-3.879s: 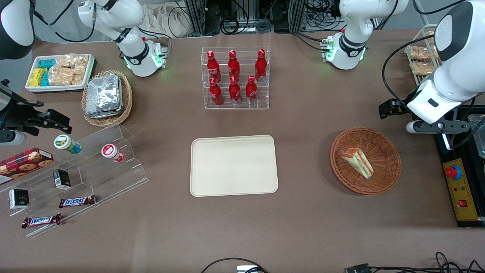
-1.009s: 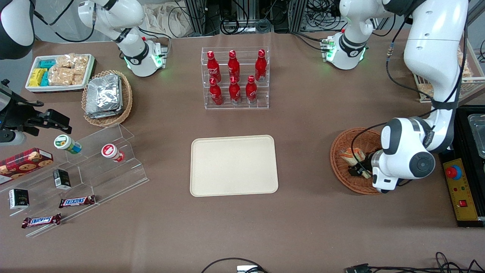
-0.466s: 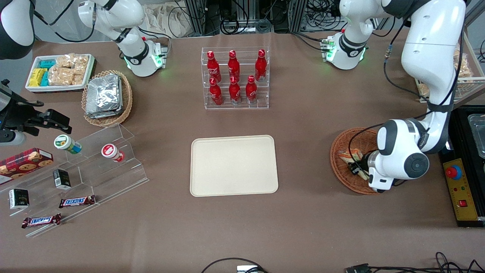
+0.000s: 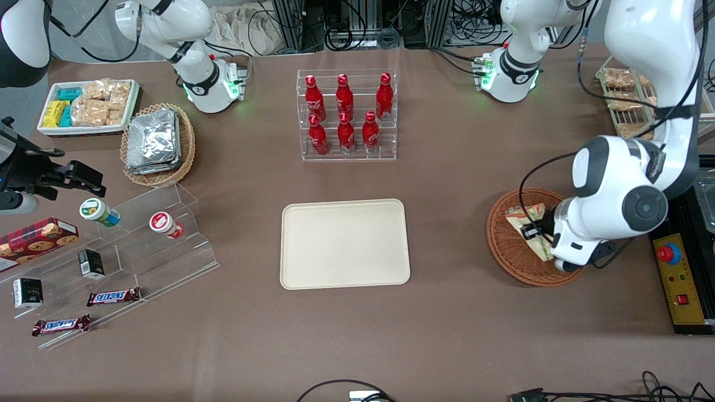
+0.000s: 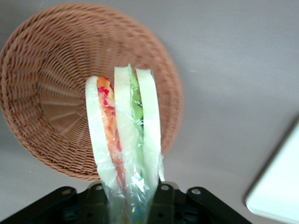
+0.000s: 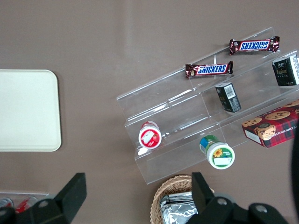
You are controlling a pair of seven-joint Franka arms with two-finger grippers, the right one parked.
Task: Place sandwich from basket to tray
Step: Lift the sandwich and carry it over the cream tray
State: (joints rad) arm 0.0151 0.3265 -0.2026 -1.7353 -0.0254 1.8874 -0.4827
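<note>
Wrist view: pincer point(image 5: 135, 198) pinching sandwich point(image 5: 124, 140) (clear-wrapped) above basket point(image 5: 56, 84).

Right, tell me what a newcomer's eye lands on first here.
First the claw, shut on the wrapped sandwich and holding it above the woven basket at the working arm's end of the table. Then the bare cream tray mid-table, and the rack of red bottles farther from the front camera.
</note>
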